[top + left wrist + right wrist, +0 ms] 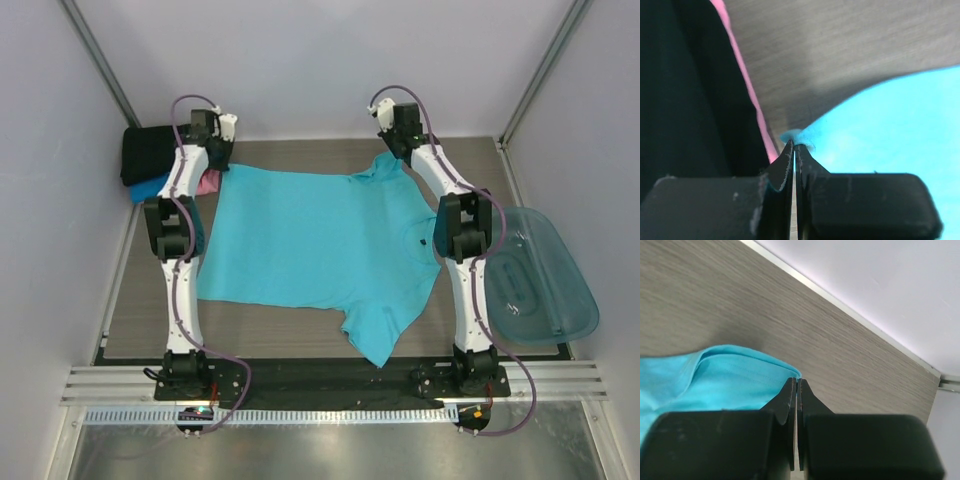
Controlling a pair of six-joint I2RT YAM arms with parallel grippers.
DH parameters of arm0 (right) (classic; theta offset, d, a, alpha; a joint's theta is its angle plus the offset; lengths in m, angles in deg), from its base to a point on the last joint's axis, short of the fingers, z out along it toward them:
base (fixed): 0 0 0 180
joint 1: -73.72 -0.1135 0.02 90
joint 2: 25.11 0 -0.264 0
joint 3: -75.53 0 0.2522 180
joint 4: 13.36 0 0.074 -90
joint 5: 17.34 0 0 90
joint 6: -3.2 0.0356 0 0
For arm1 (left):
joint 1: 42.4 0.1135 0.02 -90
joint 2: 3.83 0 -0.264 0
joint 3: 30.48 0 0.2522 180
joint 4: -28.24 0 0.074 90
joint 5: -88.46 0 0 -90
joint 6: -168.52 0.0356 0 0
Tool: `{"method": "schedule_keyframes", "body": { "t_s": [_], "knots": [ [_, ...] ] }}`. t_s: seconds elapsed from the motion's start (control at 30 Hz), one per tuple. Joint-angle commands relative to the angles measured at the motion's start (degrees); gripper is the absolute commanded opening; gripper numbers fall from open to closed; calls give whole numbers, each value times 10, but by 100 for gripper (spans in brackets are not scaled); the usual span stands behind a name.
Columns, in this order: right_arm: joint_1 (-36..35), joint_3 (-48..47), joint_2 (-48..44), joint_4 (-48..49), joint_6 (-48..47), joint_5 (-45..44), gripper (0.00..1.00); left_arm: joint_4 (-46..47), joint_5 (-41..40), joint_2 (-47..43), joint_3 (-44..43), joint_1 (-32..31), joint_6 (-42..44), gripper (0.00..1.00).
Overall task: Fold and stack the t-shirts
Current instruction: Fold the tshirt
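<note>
Top cam overhead, rear; wrist cams close-up; all share turquoise shirt (310, 240).

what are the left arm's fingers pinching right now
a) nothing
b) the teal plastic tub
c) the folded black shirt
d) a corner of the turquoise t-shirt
d: the left gripper has its fingers shut on a tuft at the corner of the turquoise t-shirt, beside the folded black shirt.

turquoise t-shirt (310, 235), black shirt (145, 152), teal tub (540, 270)
</note>
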Motion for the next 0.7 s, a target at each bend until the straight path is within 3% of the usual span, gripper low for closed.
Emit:
{"method": "schedule_keyframes", "body": {
  "t_s": [0.0, 0.23, 0.43, 0.67],
  "knots": [
    [-2, 23, -100, 14, -4, 10, 1, 32, 22, -70, 41, 2, 26, 0],
    [-7, 83, -177, -25, 28, 19, 1, 76, 23, -139, 120, 2, 39, 0],
    [-18, 185, -261, -43, 45, 24, 1, 77, 27, -168, 144, 4, 40, 0],
    [-26, 283, -338, -55, 50, 22, 1, 119, 30, -219, 235, 11, 70, 0]
  ]
}}
